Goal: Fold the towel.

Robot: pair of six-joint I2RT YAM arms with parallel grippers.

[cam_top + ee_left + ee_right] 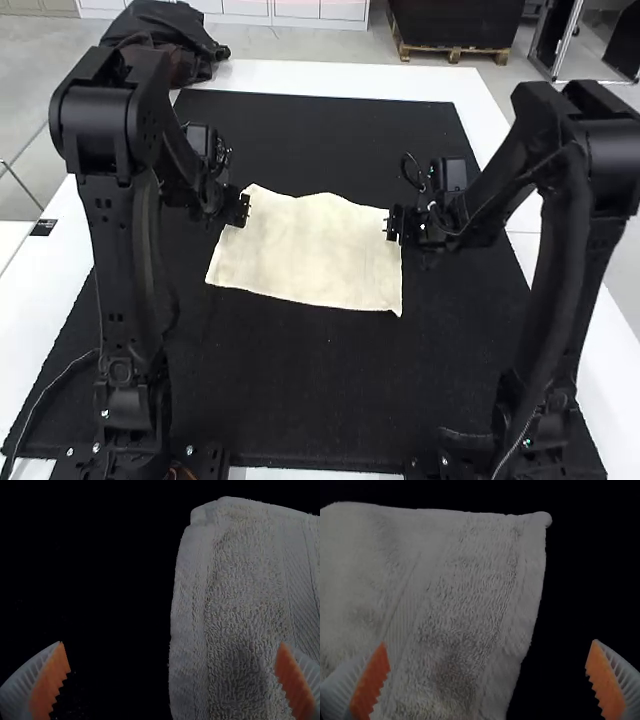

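Robotics lab: paired robot arms [122, 270], white table [35, 285], black mat [330, 390].

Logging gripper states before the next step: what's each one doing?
Left gripper: open, one finger over the towel, holding nothing.
Right gripper: open, one finger over the towel, holding nothing.

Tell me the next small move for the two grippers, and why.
Probably ease the left gripper and the right gripper down and close them on the towel: both stand open, each with a side edge between its fingers, and the towel lies spread, not yet gripped.
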